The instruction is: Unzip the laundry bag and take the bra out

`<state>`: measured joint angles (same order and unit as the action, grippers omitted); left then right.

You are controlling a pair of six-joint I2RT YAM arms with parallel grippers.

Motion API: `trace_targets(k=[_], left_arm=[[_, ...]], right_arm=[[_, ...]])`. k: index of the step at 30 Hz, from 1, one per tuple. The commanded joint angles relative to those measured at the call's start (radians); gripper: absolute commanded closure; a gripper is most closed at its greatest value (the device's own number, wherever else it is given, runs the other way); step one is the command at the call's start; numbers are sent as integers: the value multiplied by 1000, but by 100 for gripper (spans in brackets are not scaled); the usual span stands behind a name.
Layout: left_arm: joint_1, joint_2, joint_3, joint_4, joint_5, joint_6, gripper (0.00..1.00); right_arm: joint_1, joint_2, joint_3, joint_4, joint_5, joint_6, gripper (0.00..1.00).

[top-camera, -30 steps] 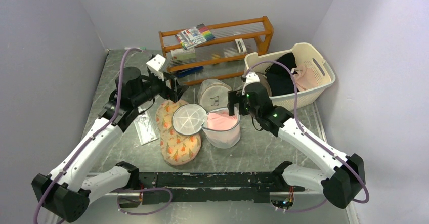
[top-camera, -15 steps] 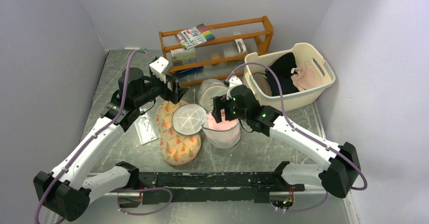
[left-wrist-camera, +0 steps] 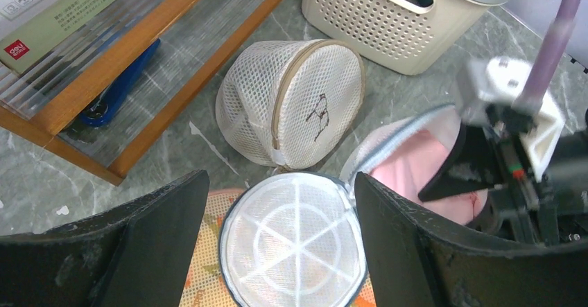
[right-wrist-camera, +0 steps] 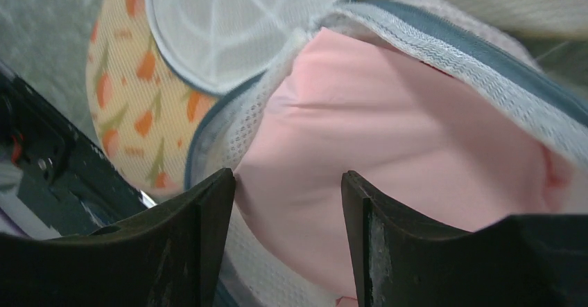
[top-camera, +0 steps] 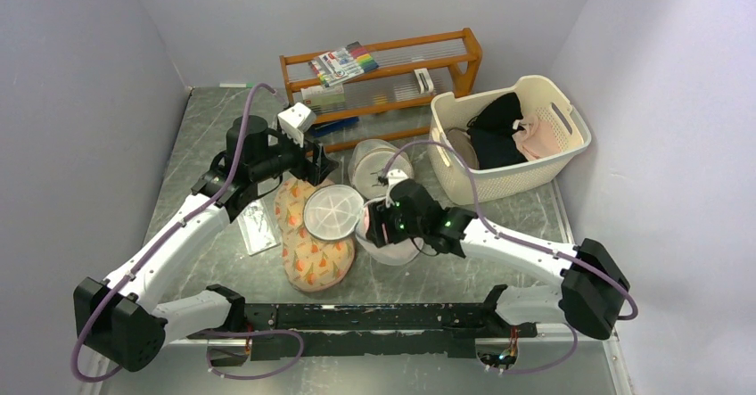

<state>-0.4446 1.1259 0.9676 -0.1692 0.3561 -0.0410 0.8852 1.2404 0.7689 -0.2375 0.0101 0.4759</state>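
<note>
The laundry bag (top-camera: 403, 254) stands unzipped at the table's middle. Its round white lid (top-camera: 332, 210) with spoke seams is flipped open to the left and also shows in the left wrist view (left-wrist-camera: 298, 241). The pink bra (right-wrist-camera: 388, 113) lies inside the open bag and also shows in the left wrist view (left-wrist-camera: 416, 168). My right gripper (top-camera: 382, 223) is open and down in the bag's mouth. In the right wrist view, the right gripper (right-wrist-camera: 286, 175) has its fingers on either side of a fold of the bra. My left gripper (top-camera: 312, 165) hangs open and empty high up behind the lid, which the left gripper (left-wrist-camera: 279, 182) straddles in its wrist view.
A second round mesh bag with a small dark print (top-camera: 379, 165) lies behind the open bag. The peach floral pouch (top-camera: 312, 259) lies under the lid. A cream basket (top-camera: 535, 170) with clothes stands at back right, a wooden rack (top-camera: 383, 65) behind. A clear packet (top-camera: 257, 226) lies left.
My right arm has swung left from beside the basket and dropped into the open bag. My left gripper has come down a little.
</note>
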Motion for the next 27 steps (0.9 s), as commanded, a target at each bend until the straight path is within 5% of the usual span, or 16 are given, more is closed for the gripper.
trace_targets(k=[1,18,27], left_arm=[[7,-16,21,18,27,-5,12],[7,-15,25,9,25,1,12],[7,-11,29,2,26,6,13]], right_arm=[[62,9,-72,23,9,16,43],[72,-24,20,-83,204,52,43],[72,71,135,-86,340,70,58]])
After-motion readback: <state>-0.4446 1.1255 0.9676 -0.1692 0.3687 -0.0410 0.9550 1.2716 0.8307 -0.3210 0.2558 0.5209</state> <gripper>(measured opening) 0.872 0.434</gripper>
